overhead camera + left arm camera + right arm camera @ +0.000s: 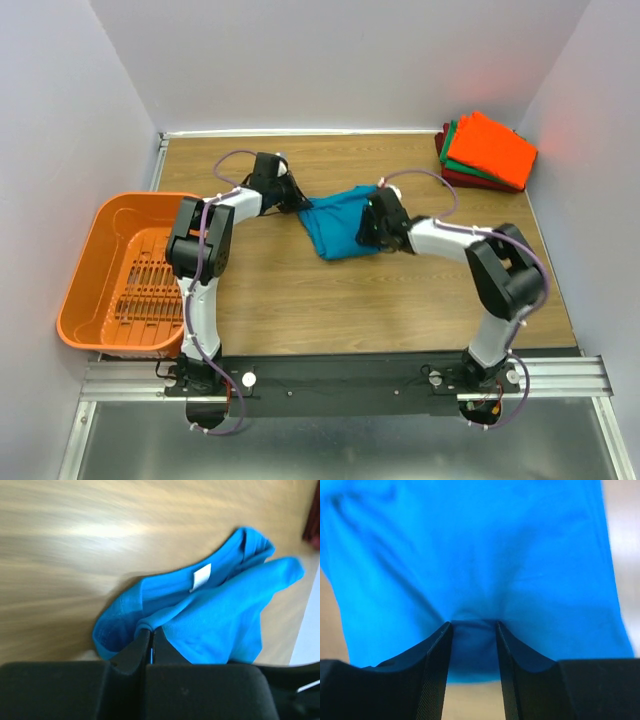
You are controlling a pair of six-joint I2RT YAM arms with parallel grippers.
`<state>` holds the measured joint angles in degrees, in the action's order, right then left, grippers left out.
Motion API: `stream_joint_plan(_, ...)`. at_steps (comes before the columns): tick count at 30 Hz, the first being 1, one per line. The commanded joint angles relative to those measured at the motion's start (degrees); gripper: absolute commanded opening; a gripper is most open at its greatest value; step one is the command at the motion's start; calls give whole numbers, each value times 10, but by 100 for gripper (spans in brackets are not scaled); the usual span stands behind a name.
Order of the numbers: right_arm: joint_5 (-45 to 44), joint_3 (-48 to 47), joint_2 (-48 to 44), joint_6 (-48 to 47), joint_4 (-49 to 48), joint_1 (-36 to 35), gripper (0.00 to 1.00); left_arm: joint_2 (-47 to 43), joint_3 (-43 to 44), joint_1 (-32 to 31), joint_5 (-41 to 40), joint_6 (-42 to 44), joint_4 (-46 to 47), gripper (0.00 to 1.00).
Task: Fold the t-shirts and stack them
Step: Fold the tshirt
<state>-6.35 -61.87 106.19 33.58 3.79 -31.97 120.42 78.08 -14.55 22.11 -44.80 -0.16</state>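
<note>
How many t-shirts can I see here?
4: teal shirt mid-table; orange shirt, green shirt and dark red shirt stacked in the far-right corner; more may hide beneath.

A teal-blue cloth t-shirt [338, 228] lies mid wooden table [330, 300]. An orange slotted plastic basket [108, 218] stands far to its left, and a stack of orange-topped folded cloth t-shirts [490, 148] lies behind to its right.

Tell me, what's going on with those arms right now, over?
Left tool shut on crumpled teal-blue cloth t-shirt. Right tool part open over it. Folded orange-topped shirt stack sits apart, far right corner; nothing blocking.
</note>
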Motion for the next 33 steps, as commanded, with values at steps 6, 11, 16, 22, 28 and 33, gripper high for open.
stream_joint_plan(6,22,192,-211,135,82,-71,49,-76,9,-31,41,37,3,10)
stream_joint_plan(11,-43,132,-233,102,95,-69,63,-109,21,-30,45,59,-18,37)
stream_joint_plan(16,-63,40,-188,44,109,-21,69,-125,44,-30,30,77,-62,47)
stream_joint_plan(22,-71,-43,-115,3,113,71,68,-180,-14,-41,-36,83,-93,35)
stream_joint_plan(28,-47,-94,-39,-22,112,114,67,-247,-136,-76,-111,88,-88,30)
stream_joint_plan(33,-27,-135,12,-21,112,120,65,-272,-199,-114,-132,88,-77,30)
